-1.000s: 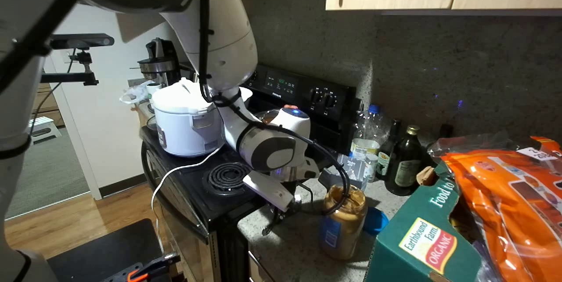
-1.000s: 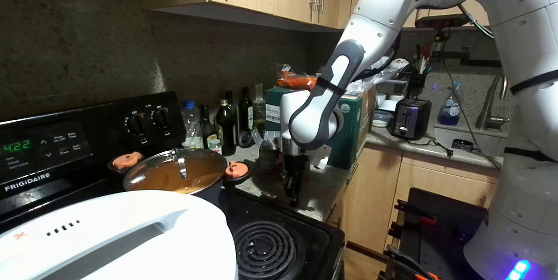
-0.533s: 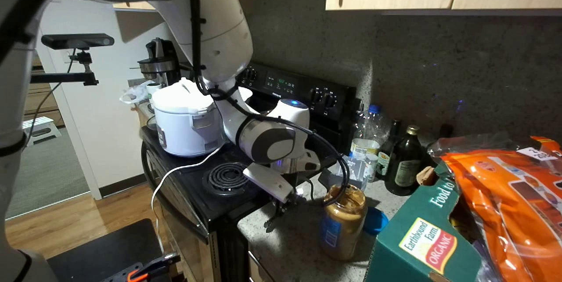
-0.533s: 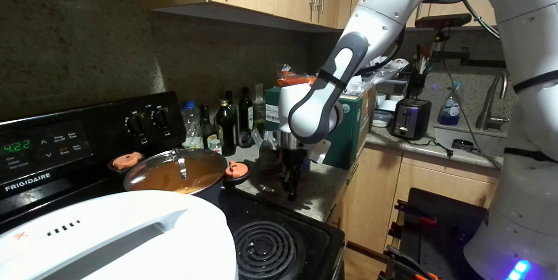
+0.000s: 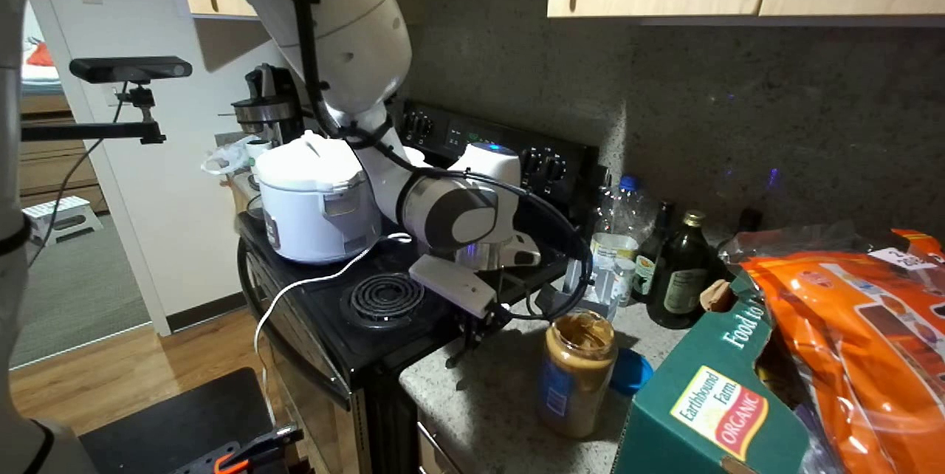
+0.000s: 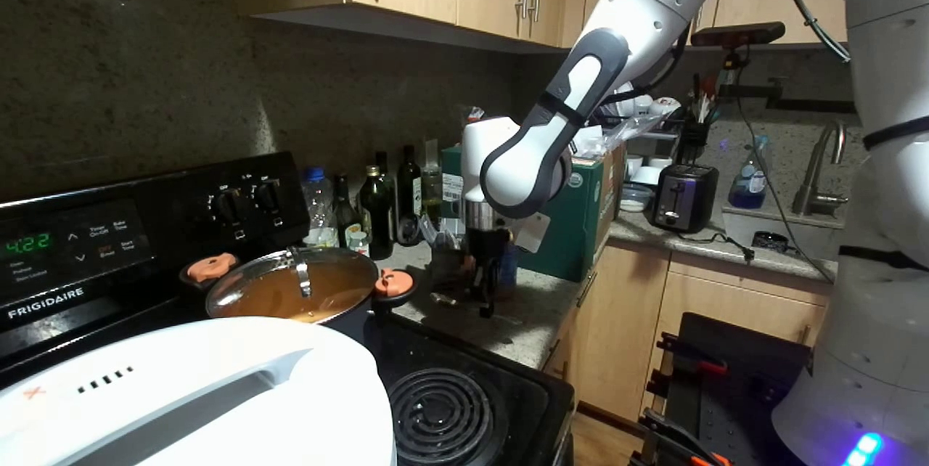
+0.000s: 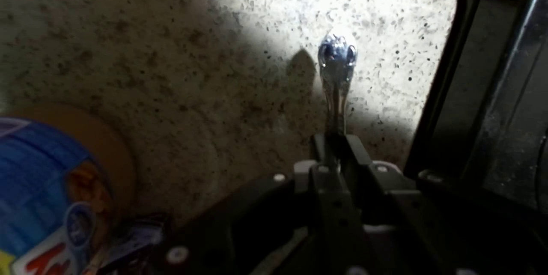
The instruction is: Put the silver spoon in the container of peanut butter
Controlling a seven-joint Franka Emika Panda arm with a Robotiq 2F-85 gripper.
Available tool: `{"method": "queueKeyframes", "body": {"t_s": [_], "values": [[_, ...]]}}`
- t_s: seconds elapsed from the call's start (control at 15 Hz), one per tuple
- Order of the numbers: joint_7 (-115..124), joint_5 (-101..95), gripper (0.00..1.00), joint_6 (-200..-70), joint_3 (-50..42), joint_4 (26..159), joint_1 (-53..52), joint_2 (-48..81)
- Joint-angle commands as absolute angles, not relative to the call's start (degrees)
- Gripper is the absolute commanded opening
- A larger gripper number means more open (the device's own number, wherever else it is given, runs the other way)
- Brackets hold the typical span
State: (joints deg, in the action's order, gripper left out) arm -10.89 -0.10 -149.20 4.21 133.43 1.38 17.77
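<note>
Glare whitens one corner of the surface [image 7: 394,39] in my wrist view; my jaws are dark and blurred.

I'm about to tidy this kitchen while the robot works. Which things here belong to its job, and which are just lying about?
Belongs to the job:
silver spoon, held in the gripper
open peanut butter jar

Just lying about:
blue lid, off the jar
green box
orange bag
dark glass bottles
white cooker
lidded pot

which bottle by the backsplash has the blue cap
The clear bottle, leftmost of them in an exterior view; its blue cap sets it apart from the dark glass bottles, which are topped in gold or dark colours.
</note>
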Motion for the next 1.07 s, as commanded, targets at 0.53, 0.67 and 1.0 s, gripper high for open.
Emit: {"method": "queueKeyframes", "body": {"t_s": [0.53, 0.67, 1.0], "values": [[-5.5, -6.1, 0.05, -134.6, 3.1, 135.0, -1.5, 4.5], [-4.6, -7.0, 0.05, -132.7, 2.9, 135.0, -1.4, 2.7], [-2.6, -9.5, 0.05, -126.9, 2.7, 133.7, -1.2, -0.9]]}}
